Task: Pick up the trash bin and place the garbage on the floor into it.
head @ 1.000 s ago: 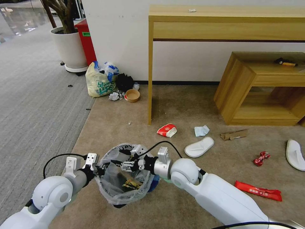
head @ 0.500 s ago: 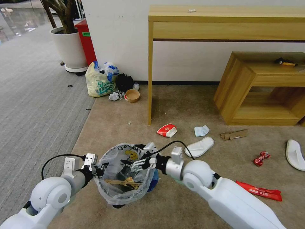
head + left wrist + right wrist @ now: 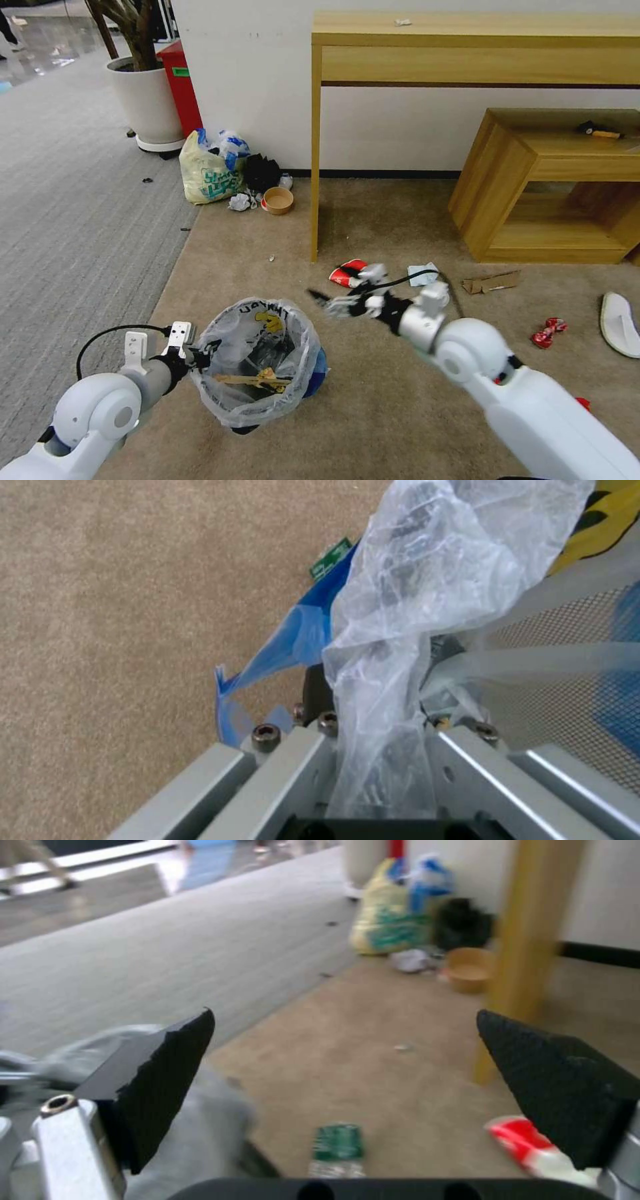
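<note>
The trash bin (image 3: 257, 363), lined with a crinkly clear bag, hangs just above the floor (image 3: 373, 413). My left gripper (image 3: 200, 352) is shut on its near-left rim. In the left wrist view the bag (image 3: 400, 605) is pinched in my left gripper (image 3: 377, 730). A wooden stick (image 3: 250, 380) lies inside the bin. My right gripper (image 3: 327, 303) hovers open and empty to the right of the bin, its pads (image 3: 167, 1075) spread wide. Garbage on the carpet: a red wrapper (image 3: 347, 272), a cardboard scrap (image 3: 491, 282), a crumpled red wrapper (image 3: 548, 332), a white slipper (image 3: 620, 323), a green packet (image 3: 337, 1145).
A tall wooden table's leg (image 3: 315, 153) stands beyond the right gripper, and a low wooden shelf (image 3: 533, 193) stands at the right. By the wall are a yellowish bag (image 3: 207, 172), a brown bowl (image 3: 278, 200) and a potted plant (image 3: 143, 93). Grey ribbed carpet (image 3: 67, 200) lies to the left.
My right gripper has pulled out of the bin and swung right and farther away, open. The wooden stick it carried now lies in the bin. The left arm has shifted the bin slightly.
</note>
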Motion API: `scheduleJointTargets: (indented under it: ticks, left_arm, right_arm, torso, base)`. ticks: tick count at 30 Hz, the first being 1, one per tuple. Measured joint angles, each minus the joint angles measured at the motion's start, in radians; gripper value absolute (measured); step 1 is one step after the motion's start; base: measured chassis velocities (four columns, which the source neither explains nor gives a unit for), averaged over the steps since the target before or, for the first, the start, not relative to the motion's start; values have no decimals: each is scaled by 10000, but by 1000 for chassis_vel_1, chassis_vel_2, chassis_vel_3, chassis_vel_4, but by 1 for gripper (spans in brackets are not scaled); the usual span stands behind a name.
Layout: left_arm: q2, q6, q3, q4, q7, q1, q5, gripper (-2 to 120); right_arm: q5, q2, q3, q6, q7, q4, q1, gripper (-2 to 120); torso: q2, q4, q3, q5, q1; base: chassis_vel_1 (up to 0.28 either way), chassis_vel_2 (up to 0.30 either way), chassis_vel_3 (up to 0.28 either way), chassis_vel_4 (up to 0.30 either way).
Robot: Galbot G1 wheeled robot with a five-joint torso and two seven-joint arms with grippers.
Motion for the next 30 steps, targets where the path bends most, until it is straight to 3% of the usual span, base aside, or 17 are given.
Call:
scheduleJointTargets:
  ticks: [11, 16, 24, 30]
  left_arm:
    - [-158, 0, -446, -40, 384, 222, 187, 0]
    - [-195, -1, -540, -121, 463, 339, 265, 0]
    - [-168, 0, -819, -310, 631, 634, 380, 0]
    - [-159, 0, -1174, -513, 800, 923, 464, 0]
  right_arm:
    - [-1345, 441, 2472, 505, -76, 121, -2678, 100]
    - [-1795, 876, 2991, 894, -49, 261, -3644, 100]
    - [-2404, 1954, 3016, 1344, 58, 260, -4275, 100]
    - [-2459, 2083, 2817, 1231, 295, 266, -4144, 100]
  torso:
    - [0, -1, 0, 0, 0]
    - [0, -1, 0, 0, -1]
    - [0, 0, 1, -1, 0]
    - [0, 1, 0, -2, 0]
  base:
    - [0, 0, 0, 0]
    - [0, 0, 0, 0]
    - [0, 0, 0, 0]
    - [0, 0, 0, 0]
